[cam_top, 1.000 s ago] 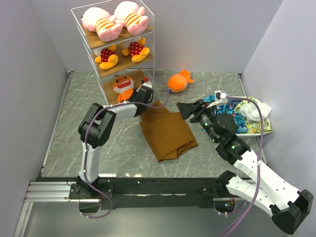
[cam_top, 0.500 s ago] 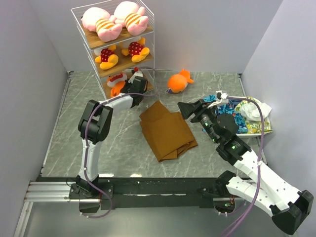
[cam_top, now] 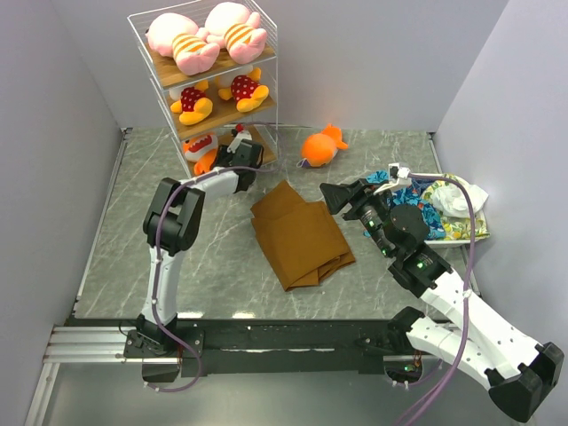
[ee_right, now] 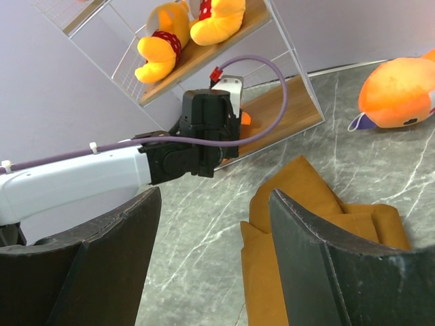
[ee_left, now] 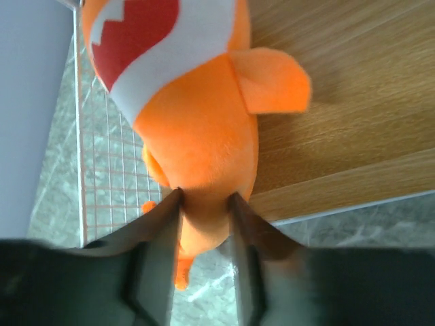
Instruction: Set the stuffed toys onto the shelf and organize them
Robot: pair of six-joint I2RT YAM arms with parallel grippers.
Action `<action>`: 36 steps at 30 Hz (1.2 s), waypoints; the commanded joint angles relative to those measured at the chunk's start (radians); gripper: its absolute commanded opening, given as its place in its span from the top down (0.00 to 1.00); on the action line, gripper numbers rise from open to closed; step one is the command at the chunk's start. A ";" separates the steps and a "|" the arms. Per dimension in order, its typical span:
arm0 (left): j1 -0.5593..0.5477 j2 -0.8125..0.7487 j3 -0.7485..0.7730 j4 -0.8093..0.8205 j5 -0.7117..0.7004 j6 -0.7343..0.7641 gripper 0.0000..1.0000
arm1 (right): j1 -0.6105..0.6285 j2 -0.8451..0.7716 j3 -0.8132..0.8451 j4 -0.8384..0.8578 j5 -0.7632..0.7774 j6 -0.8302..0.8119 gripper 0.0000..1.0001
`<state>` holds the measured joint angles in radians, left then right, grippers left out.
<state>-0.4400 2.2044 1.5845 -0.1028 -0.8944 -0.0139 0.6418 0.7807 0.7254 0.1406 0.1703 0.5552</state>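
The white wire shelf (cam_top: pixel 270 53) stands at the back left. Two pink striped toys (cam_top: pixel 202 37) lie on its top board and two yellow polka-dot toys (cam_top: pixel 217 96) on the middle one. My left gripper (cam_top: pixel 224 155) is opening around an orange shark (cam_top: pixel 202 149) at the bottom board. In the left wrist view the gripper (ee_left: pixel 206 204) is letting go of the shark's tail end (ee_left: pixel 197 129) over the wooden board (ee_left: pixel 340 136). A second orange shark (cam_top: pixel 321 145) lies on the table right of the shelf and also shows in the right wrist view (ee_right: pixel 401 92). My right gripper (cam_top: pixel 335 197) is open and empty (ee_right: pixel 214 204).
A folded brown cloth (cam_top: pixel 302 235) lies mid-table, under and beside my right gripper. A colourful patterned fabric pile (cam_top: pixel 435 209) sits at the right edge. Grey walls close in the table on the left, back and right.
My left gripper has moved left with the orange shark, carrying it deeper onto the shelf's bottom board. The right arm has not moved.
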 commanded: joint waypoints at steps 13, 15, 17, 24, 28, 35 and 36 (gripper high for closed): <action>-0.072 -0.317 -0.107 -0.041 0.461 -0.217 0.37 | -0.036 0.185 0.181 -0.153 0.110 -0.038 0.28; -0.074 -0.391 -0.165 -0.034 0.521 -0.245 0.34 | -0.072 0.248 0.212 -0.151 0.136 -0.047 0.28; -0.072 -0.464 -0.231 -0.022 0.613 -0.282 0.32 | -0.109 0.314 0.226 -0.142 0.144 -0.063 0.28; -0.072 -0.687 -0.399 0.000 0.874 -0.324 0.00 | -0.244 0.577 0.408 -0.142 0.107 -0.051 0.27; -0.071 -0.823 -0.471 0.017 0.989 -0.308 0.04 | -0.281 0.789 0.520 -0.156 0.064 -0.066 0.26; -0.072 -0.966 -0.560 -0.031 1.051 -0.207 0.04 | -0.307 1.064 0.755 -0.211 0.061 0.020 0.26; -0.072 -0.983 -0.570 -0.026 1.020 -0.208 0.04 | -0.309 1.118 0.776 -0.222 0.064 0.064 0.26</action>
<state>-0.5114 1.2968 1.0599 -0.1406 0.0978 -0.2726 0.3481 1.7912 1.3949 -0.0586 0.2302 0.5285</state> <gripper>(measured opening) 0.967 0.739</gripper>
